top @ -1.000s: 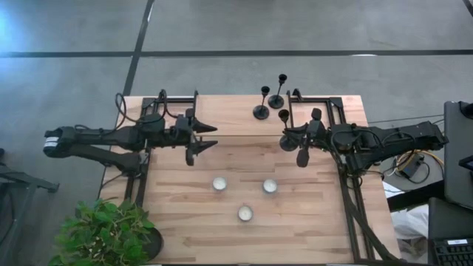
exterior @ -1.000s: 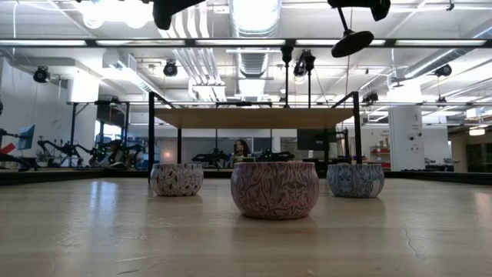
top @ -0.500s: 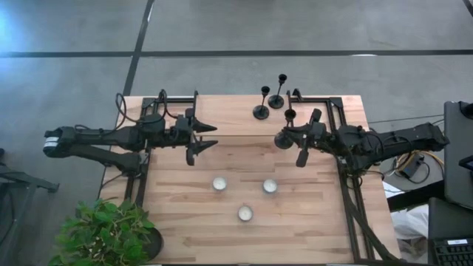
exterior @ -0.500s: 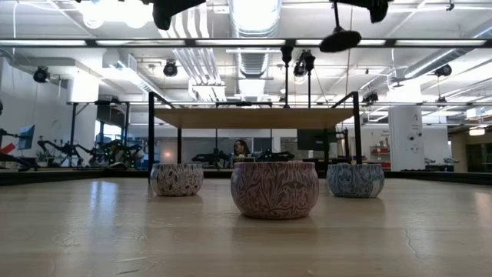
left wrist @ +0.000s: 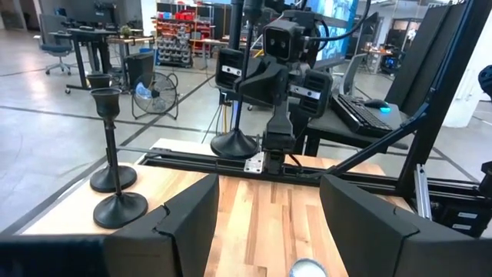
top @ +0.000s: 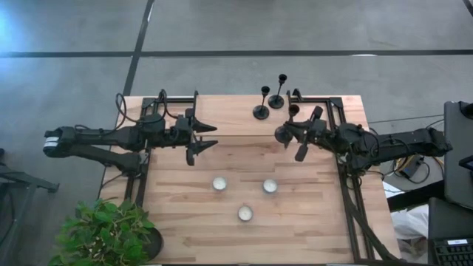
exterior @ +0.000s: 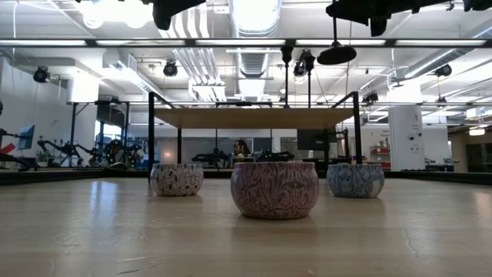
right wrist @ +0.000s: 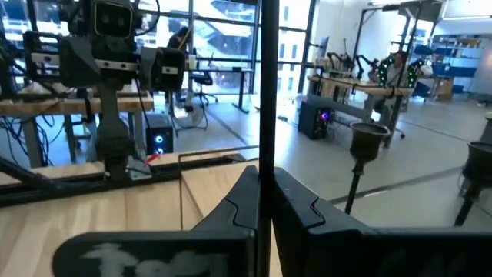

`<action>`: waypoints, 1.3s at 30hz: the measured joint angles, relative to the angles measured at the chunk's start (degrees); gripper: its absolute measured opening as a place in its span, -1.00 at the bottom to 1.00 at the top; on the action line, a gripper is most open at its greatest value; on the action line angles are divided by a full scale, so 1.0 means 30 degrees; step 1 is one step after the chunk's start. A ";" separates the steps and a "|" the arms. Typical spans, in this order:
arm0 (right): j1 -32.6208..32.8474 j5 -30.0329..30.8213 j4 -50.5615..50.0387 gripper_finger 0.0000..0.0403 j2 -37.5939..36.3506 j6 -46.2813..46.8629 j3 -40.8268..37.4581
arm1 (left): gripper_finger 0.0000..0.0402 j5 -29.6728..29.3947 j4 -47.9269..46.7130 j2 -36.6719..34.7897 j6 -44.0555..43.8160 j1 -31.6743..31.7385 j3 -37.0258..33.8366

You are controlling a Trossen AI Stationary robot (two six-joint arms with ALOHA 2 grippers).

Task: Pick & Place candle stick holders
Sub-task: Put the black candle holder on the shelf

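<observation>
My right gripper (top: 289, 132) is shut on one black candle stick holder (top: 284, 134) and carries it above the table's far right part. In the low view the holder's round base (exterior: 337, 55) hangs high over the table. Two more candle stick holders (top: 261, 111) (top: 276, 101) stand on their round bases near the far edge, just beyond it. My left gripper (top: 209, 136) waits open and level over the left side, its fingers (left wrist: 192, 219) with nothing between them. My right gripper pinches the holder's thin stem (right wrist: 267, 146) between its two fingers (right wrist: 244, 201). The fingers come in level from the table's right and lie across the stem. The holder is lifted clear, about upright, with its base (left wrist: 234, 144) hanging below the fingers.
Three small patterned tins with white candles (top: 219, 183) (top: 270, 185) (top: 244, 213) stand in the middle and near part of the table. Black frame rails (top: 318, 98) run along the far right corner. A potted plant (top: 103, 233) sits at the near left corner.
My right gripper has sunk a little and gone toward the far edge, tipping at the wrist. The held holder has come from a tilt to about upright, its base lower and level now. It stays clear of the table.
</observation>
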 joint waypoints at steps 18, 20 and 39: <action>-0.3385 -0.2014 0.3449 -0.95 0.2438 0.0923 -0.0524 | 0.17 -0.1013 -0.0007 0.0007 0.0437 -0.0006 0.0000; -0.3803 -0.2381 0.4708 -0.95 0.2725 0.1268 -0.1041 | 0.17 -0.1013 0.0000 0.0007 0.0437 0.0000 0.0000; -0.4816 -0.2876 0.4940 -0.95 0.3069 0.1467 -0.1798 | 0.17 -0.1348 -0.0007 0.0007 0.0466 0.0000 -0.0022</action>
